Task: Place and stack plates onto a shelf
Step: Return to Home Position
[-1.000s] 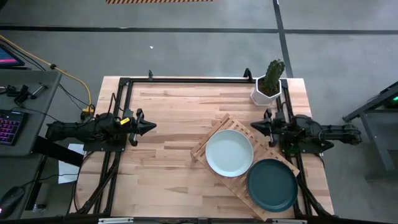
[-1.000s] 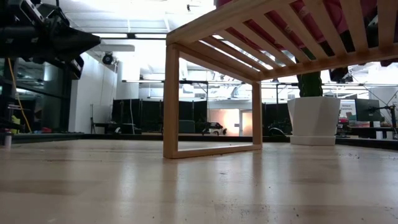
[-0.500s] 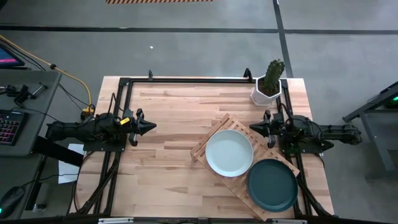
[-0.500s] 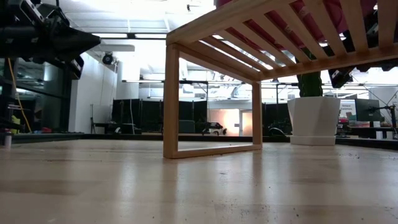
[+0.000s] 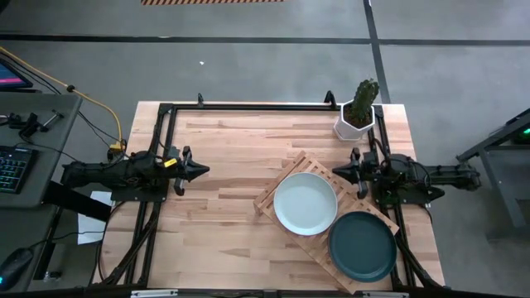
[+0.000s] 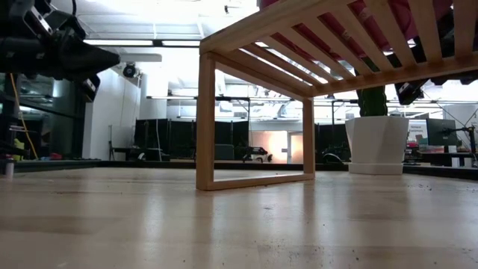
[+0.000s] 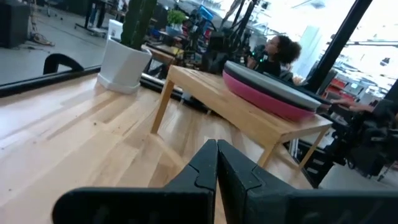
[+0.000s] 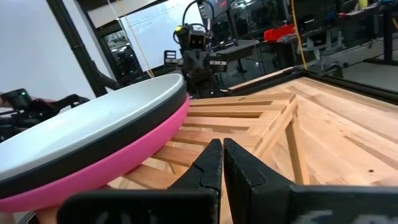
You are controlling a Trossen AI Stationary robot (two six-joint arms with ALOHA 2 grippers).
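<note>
The wooden slat shelf (image 5: 272,197) stands slantwise on the table's right half. A pale mint plate (image 5: 305,203) tops a stack on its far end. The right wrist view shows a dark grey plate (image 8: 163,110) and a magenta plate (image 8: 118,158) under that one. A dark teal plate (image 5: 363,246) lies on the shelf's near end. My left gripper (image 5: 205,170) hovers shut over the table's left half, pointing right. My right gripper (image 5: 334,171) is shut beside the shelf's far right edge, pointing left at the stack. Both touch nothing.
A cactus in a white pot (image 5: 356,117) stands at the far right corner, just beyond my right arm. Bare tabletop (image 5: 224,215) lies between my left gripper and the shelf. In the left wrist view a person (image 7: 278,51) sits beyond the table.
My left gripper has dipped slightly downward, staying shut. The plates and the shelf have kept their places.
</note>
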